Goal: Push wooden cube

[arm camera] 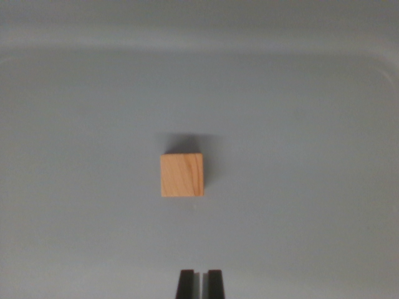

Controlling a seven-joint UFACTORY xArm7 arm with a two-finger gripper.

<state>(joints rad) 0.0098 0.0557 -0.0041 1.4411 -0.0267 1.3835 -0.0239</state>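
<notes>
Lining up behind cube (181, 175), jaws nearly together, empty.
Likely light, rigid, slides easily; push low on its near face.

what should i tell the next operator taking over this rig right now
Gripper: at the bottom edge of the wrist view, fingers nearly together with a thin slit between, holding nothing.
Wooden cube: sits alone on the grey surface, near the middle of the view, above the gripper in the picture and a little to the wrist view's left of it. Clear gap between them, no contact.
Done: gripper roughly lined up behind the cube.
Left: close the gap, make contact, push the cube.
</notes>
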